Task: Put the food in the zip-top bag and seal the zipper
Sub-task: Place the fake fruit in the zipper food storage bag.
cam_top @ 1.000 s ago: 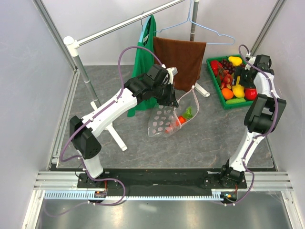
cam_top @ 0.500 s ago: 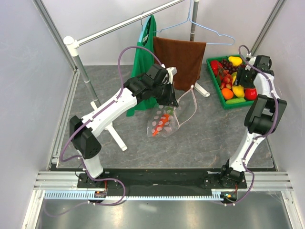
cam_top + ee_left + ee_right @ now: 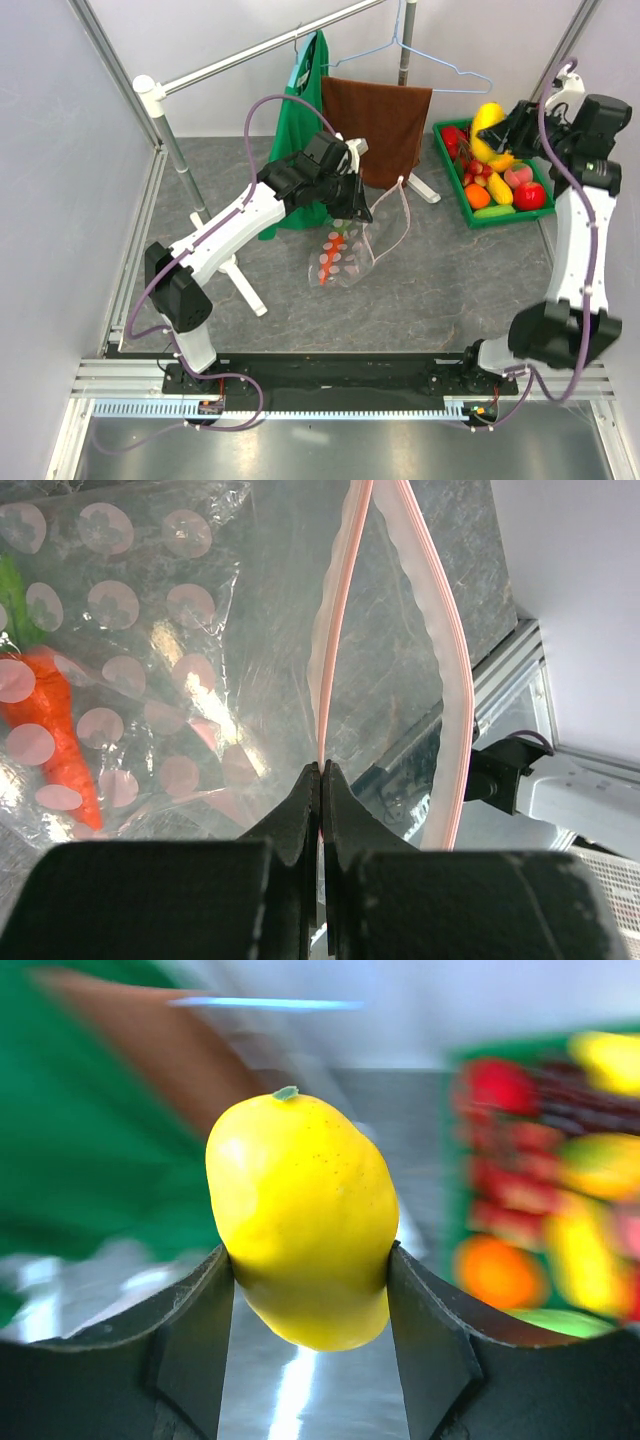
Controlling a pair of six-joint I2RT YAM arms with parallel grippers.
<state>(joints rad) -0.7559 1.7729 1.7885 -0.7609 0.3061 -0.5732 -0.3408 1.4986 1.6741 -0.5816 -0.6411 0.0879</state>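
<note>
Fruit (image 3: 300, 1220), yellow, has left the tray (image 3: 510, 219), clamped in our right fingers (image 3: 190, 1340); our left fingers (image 3: 300, 820) pinch the bag (image 3: 180, 680) by its zipper (image 3: 335, 630), mouth open.

1. On my top feed, a green cloth (image 3: 312, 90) hangs from the metal rail (image 3: 270, 45) at the back.
2. A brown towel (image 3: 378, 120) is right beside it, touching, draped over a pale blue wire hanger (image 3: 440, 62).
3. The rail's left post (image 3: 175, 150) stands upright with a white cap.
4. A green tray (image 3: 510, 217) sits back right on the grey stone-look tabletop (image 3: 420, 290).
</note>
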